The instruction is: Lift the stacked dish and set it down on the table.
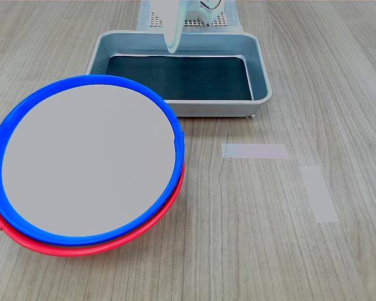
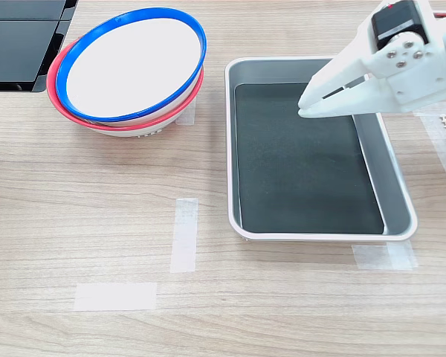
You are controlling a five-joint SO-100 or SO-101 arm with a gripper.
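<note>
Nothing is done yet. The blue dish (image 2: 134,63) sits on the red dish (image 2: 67,104), on the table (image 2: 97,223). The gripper (image 2: 306,108) hangs over the tray (image 2: 241,149), fingers nearly closed, holding nothing.

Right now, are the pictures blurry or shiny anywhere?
In the first exterior view, the gripper looks soft and cut off at the top, while the blue-rimmed dish is sharp; in the second exterior view, everything is crisp, with soft shine on the metal tray.
</note>
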